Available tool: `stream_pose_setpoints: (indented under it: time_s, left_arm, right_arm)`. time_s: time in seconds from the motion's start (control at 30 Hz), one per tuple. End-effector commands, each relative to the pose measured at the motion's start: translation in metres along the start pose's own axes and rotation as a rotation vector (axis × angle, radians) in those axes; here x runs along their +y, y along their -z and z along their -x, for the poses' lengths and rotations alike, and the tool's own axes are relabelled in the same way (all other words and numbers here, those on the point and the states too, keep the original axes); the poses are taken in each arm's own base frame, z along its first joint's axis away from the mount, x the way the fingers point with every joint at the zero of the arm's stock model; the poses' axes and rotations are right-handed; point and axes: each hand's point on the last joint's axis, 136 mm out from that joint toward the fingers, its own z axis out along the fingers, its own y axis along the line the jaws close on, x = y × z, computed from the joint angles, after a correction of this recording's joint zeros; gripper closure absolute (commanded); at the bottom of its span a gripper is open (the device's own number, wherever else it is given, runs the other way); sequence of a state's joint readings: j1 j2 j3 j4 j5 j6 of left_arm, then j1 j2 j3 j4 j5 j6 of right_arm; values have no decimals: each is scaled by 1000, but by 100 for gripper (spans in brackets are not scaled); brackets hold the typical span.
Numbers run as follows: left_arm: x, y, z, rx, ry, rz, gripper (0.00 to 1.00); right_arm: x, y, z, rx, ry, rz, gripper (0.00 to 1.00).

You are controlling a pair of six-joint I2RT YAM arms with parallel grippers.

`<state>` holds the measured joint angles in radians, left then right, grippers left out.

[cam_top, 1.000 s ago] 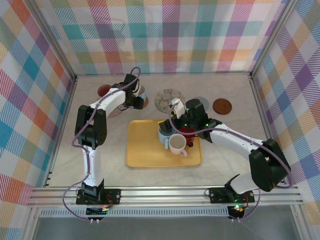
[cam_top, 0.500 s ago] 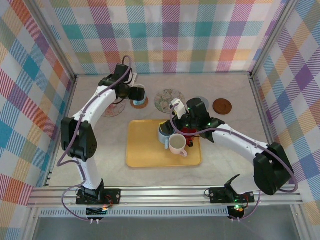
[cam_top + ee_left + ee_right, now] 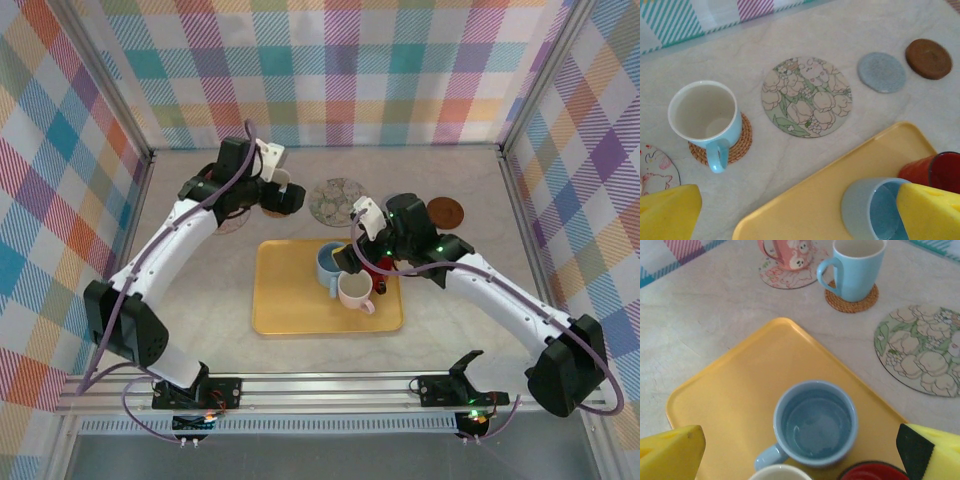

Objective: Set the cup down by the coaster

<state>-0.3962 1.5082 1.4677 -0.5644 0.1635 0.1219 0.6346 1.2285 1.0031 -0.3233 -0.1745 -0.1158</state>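
Observation:
A light-blue mug (image 3: 705, 112) stands upright on a round woven coaster (image 3: 741, 145), free of both grippers. My left gripper (image 3: 799, 202) hangs open above the table's back left, its yellow fingers (image 3: 667, 212) wide apart with nothing between them; in the top view the left gripper (image 3: 283, 197) is over that mug. My right gripper (image 3: 800, 437) is open above a blue cup (image 3: 815, 422) on the yellow tray (image 3: 725, 390), not touching it. A white cup (image 3: 353, 290) and a red cup (image 3: 378, 268) stand beside the blue one.
A floral coaster (image 3: 806, 96), a grey-blue coaster (image 3: 881, 72) and a brown coaster (image 3: 928, 58) lie in a row behind the tray. A pink mug (image 3: 787, 252) stands on a pink coaster (image 3: 785, 279) at the far left. Checked walls enclose the table.
My left gripper has opened, let go of the light-blue mug on the woven coaster and lifted away from it. My right gripper has risen a little over the tray, still open.

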Motion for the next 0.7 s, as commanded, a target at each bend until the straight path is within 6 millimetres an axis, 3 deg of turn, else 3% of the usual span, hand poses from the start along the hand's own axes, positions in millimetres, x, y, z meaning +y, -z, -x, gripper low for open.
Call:
stream_pose_setpoints:
  time_s: [0.0,0.17,0.4,0.67]
  left_arm:
    - [-18,25,12,-105,-52,-79,0]
    - [-36,44,-3,-146,-77,-164,0]
    - [-61,64,-33,-157,-98,-284,0]
    - [-81,76,-65,-131,-165,-367,0]
  right_arm:
    - [-3,19,-9,80,-56,-51,1]
    - [-5,32,-28,181,-131,-91,1]
    - [-5,57,-69,351,-266,-150,1]
    - [-15,69,-118,510,-427,-236,1]
